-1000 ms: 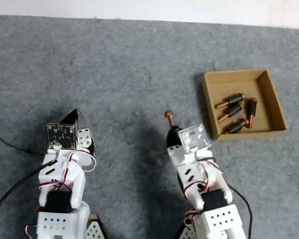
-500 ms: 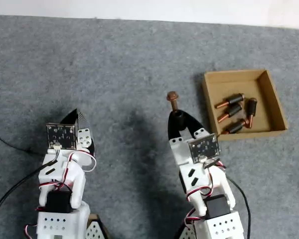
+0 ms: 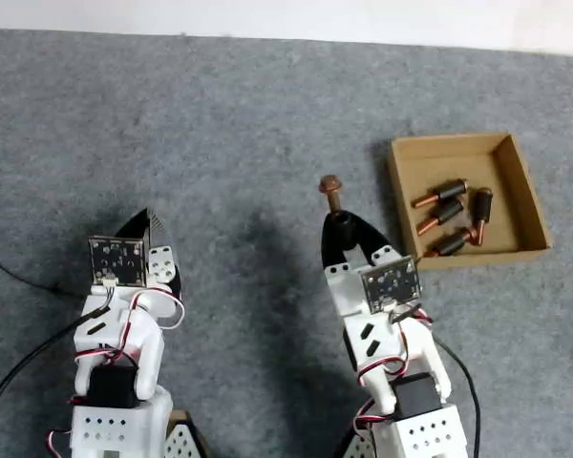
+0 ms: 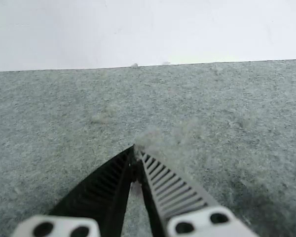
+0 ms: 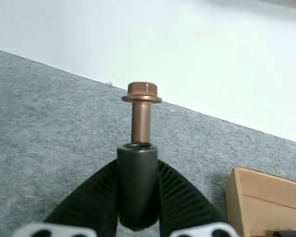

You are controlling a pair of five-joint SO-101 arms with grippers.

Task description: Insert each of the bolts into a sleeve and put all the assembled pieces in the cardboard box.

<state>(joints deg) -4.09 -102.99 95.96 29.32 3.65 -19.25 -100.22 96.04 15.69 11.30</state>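
Logged copper hex-head bolt (image 5: 141, 116) seated in black cylindrical sleeve (image 5: 138, 185), clamped by right gripper (image 3: 342, 234) fingers, raised beside brown cardboard box (image 3: 449, 141) toward desk's right edge. Counted four assembled pieces (image 3: 449, 212) boxed. Left gripper (image 4: 136, 155) fingers clenched, empty. Left to do: boxing held piece.

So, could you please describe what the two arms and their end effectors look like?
The left arm and right arm are white shells with small holes, black servos and red, white and black wires, a circuit board on each wrist. The left end effector and right end effector have ribbed, tapering fingers.
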